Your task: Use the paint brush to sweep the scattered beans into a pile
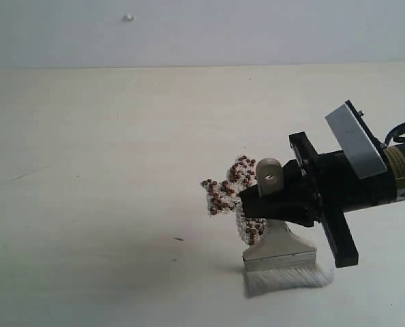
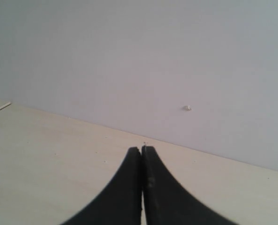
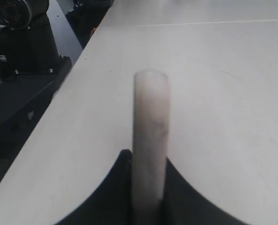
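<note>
Exterior view: right gripper (image 1: 267, 194) clamps the brush (image 1: 281, 244) by its handle, bristles splayed on the table (image 1: 86, 170), right of centre, near side. Beans (image 1: 226, 191) cluster just left and far of the brush. Left gripper (image 2: 142, 154): jaws pressed together, empty.

— What sort of place are you working in?
— A robotics lab or test room, from what I can see. My surface (image 1: 86, 225) is a bare, pale cream top, and behind it runs a plain whitish wall (image 1: 271, 34) bearing one small white stud (image 1: 129, 18).
— What else points to a lab?
— Just off the surface's edge stands black machine hardware (image 3: 22, 51): dark metal housings fastened with screws.
</note>
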`<action>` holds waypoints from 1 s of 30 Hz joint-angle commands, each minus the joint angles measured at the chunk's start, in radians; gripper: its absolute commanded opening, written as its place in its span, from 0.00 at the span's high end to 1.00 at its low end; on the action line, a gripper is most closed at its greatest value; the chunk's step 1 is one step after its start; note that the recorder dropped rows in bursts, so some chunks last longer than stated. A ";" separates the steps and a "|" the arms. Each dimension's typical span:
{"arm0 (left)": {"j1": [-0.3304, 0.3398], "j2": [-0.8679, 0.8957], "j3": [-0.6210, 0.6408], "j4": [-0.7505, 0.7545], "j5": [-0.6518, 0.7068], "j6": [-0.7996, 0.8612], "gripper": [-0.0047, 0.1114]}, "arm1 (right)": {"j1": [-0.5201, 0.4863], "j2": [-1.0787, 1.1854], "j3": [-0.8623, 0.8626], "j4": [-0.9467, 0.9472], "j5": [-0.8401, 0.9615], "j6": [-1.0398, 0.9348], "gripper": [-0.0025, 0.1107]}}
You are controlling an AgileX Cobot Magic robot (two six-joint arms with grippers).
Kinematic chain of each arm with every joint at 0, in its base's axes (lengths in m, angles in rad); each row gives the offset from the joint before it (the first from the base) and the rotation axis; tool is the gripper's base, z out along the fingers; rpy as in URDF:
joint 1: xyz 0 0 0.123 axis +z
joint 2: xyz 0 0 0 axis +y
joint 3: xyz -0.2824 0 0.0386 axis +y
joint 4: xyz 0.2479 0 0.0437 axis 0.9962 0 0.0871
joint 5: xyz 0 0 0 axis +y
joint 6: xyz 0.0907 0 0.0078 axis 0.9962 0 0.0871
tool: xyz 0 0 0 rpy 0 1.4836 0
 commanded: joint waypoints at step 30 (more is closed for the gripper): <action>0.003 -0.004 0.003 -0.003 0.002 0.001 0.96 | -0.001 -0.071 -0.230 -0.075 0.077 0.320 0.98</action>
